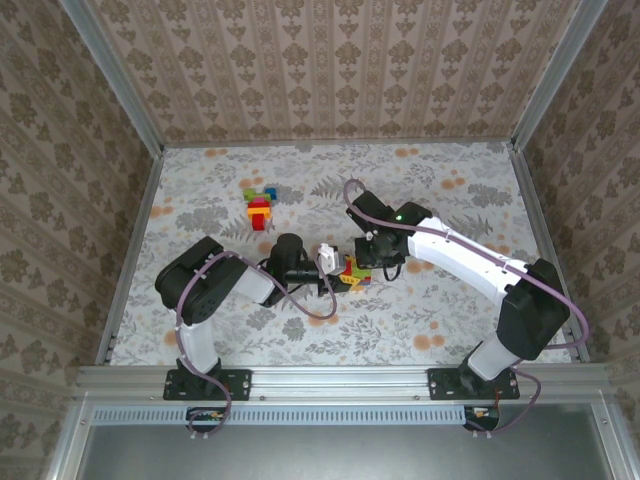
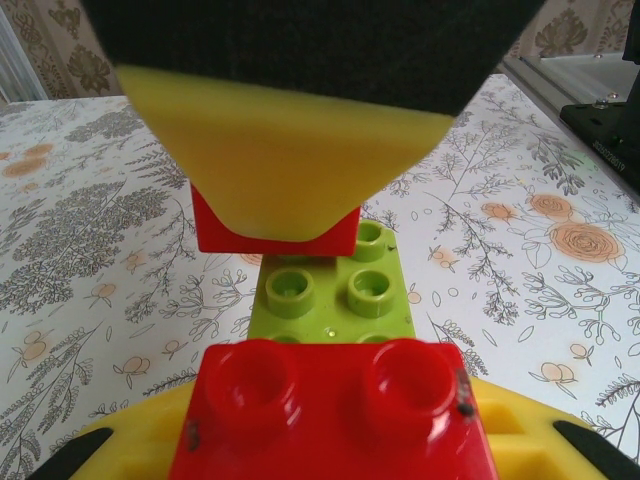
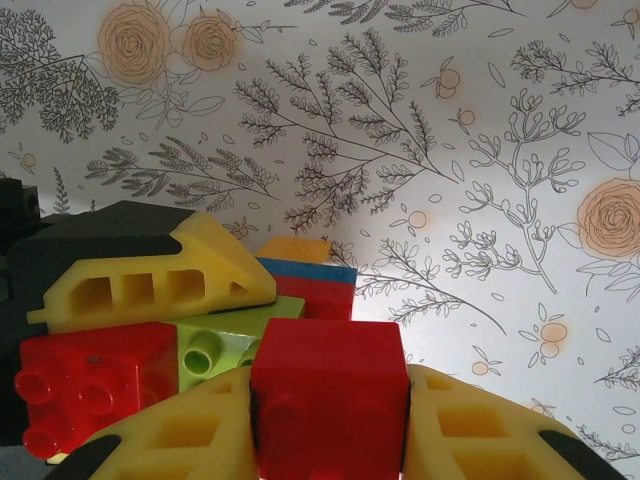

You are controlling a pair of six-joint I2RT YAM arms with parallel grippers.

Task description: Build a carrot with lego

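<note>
My two grippers meet at the table's middle. The left gripper (image 1: 335, 275) (image 2: 330, 435) is shut on a red lego brick (image 2: 330, 410) that sits on the near end of a light green brick (image 2: 335, 290). The right gripper (image 1: 372, 262) (image 3: 330, 425) is shut on a second red brick (image 3: 330, 395) (image 2: 275, 235), which rests at the green brick's (image 3: 215, 340) far end. One of its yellow fingers (image 2: 280, 150) covers that brick from above. Just beyond it shows an orange, blue and red stack (image 3: 305, 280); whether it is joined on I cannot tell.
A small pile of loose lego (image 1: 261, 205), green, yellow, red and magenta, lies at the back left of the flowered table (image 1: 450, 190). Metal frame posts and patterned walls close in the table on three sides.
</note>
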